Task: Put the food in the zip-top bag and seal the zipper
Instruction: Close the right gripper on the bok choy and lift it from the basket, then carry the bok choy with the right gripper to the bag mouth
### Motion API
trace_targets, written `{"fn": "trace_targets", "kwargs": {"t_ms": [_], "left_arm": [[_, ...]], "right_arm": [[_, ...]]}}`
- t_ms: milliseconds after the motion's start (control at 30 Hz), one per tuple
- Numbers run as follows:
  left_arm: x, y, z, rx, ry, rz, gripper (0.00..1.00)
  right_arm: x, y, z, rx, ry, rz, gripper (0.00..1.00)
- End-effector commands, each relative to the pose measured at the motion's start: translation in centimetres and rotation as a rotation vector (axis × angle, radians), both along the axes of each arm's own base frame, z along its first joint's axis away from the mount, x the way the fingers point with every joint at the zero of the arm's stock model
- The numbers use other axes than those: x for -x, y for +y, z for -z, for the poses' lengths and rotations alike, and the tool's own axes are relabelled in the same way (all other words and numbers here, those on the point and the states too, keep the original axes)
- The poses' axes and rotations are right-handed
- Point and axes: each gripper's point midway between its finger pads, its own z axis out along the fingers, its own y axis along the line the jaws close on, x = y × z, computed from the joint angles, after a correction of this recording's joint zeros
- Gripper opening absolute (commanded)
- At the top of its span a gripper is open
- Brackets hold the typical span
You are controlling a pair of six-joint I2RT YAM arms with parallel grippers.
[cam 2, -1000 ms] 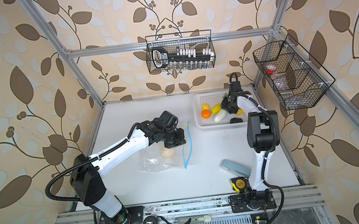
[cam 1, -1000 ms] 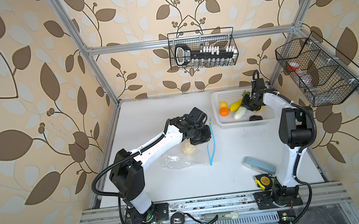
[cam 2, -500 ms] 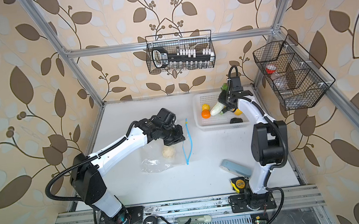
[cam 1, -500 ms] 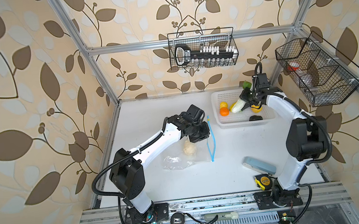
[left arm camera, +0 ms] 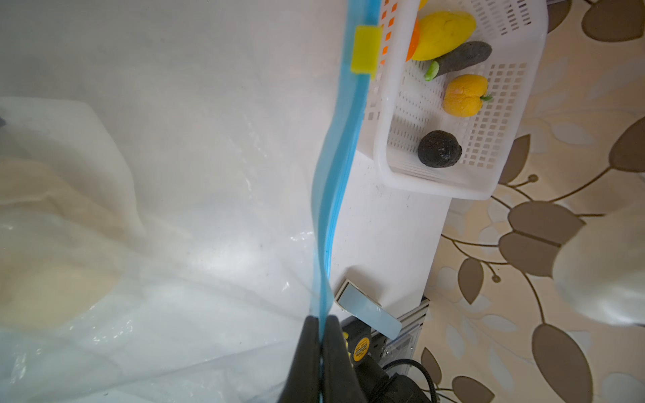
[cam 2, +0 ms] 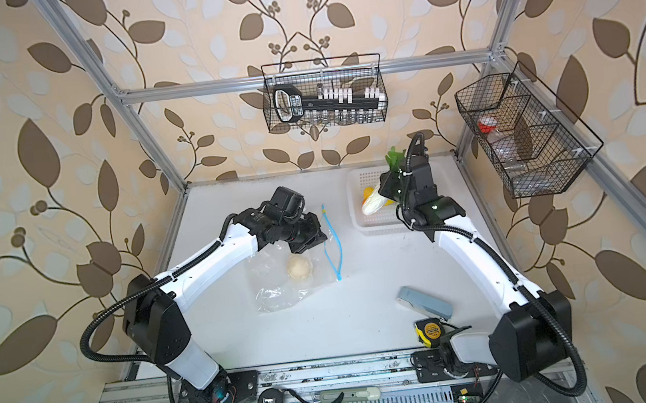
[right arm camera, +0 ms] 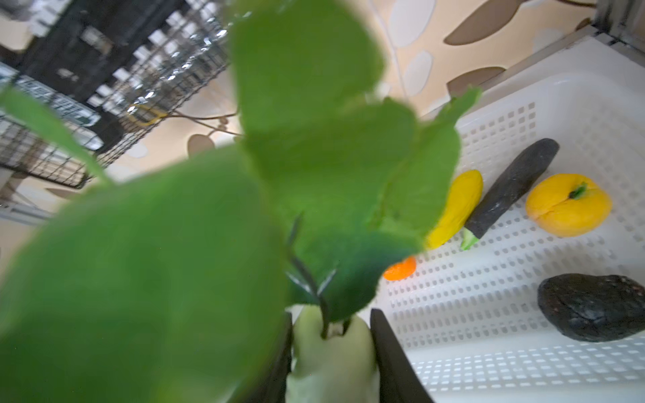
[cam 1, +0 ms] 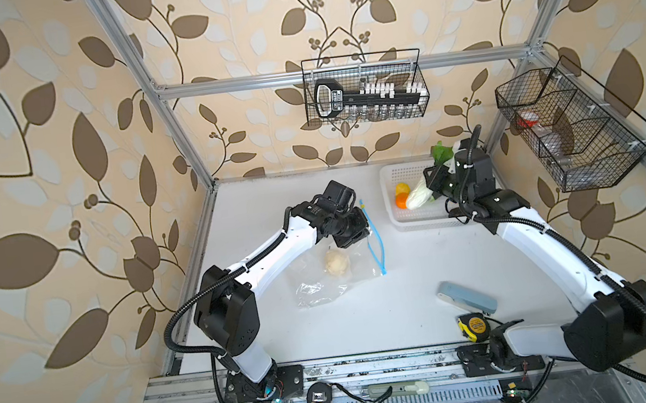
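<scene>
Cabbage (cam 1: 417,198) up off the basket (cam 1: 388,186), and the right gripper (right arm camera: 331,349) has it pinched around the pale stalk, green leaves fanning toward the back wall and the white end pointing out toward the middle of the table (cam 1: 407,284). That white end is aimed roughly the way it needs to go: the bag (cam 1: 323,282) lies flat on the table, across from the basket on the left arm's side, well apart from the load.

The left gripper (left arm camera: 321,349) is pressed tight on the blue zipper (cam 1: 374,242), lifting that edge. The strip runs from back to front, so the mouth faces the basket and the incoming arm. The yellow slider tab (left arm camera: 364,49) sits at the far end. How wide the mouth gapes, I can't tell.

The bag is clear and crinkly, with one beige piece (cam 1: 337,262) already inside. A yellow pepper (right arm camera: 569,206) and a dark cucumber (right arm camera: 513,185) wait in the basket. My call: stalk first, straight across.
</scene>
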Motion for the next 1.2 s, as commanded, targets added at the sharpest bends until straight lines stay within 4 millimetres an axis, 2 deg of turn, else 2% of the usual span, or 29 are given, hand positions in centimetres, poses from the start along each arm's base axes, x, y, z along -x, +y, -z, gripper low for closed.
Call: {"fn": "trace_targets", "kwargs": {"t_ms": [0, 133, 433, 533, 1167], "left_arm": [[-0.6, 0.0, -4.2, 0.101, -0.062, -0.031, 0.00], [-0.9, 0.6, -5.1, 0.112, -0.078, -0.052, 0.00], [-1.0, 1.2, -5.8, 0.125, -0.093, -0.077, 0.00], [-1.0, 1.2, -6.0, 0.131, -0.097, -0.080, 0.00], [-0.6, 1.2, -6.0, 0.163, -0.093, -0.088, 0.00]], "right_arm": [[0.7, 1.9, -1.6, -0.014, -0.089, -0.003, 0.28], [1.9, 4.8, -1.3, 0.014, -0.100, -0.058, 0.28], [3.4, 9.6, 1.9, 0.059, -0.063, -0.155, 0.27], [3.4, 10.7, 2.4, 0.060, -0.068, -0.162, 0.27], [0.8, 12.9, 3.5, 0.009, -0.149, -0.030, 0.26]]}}
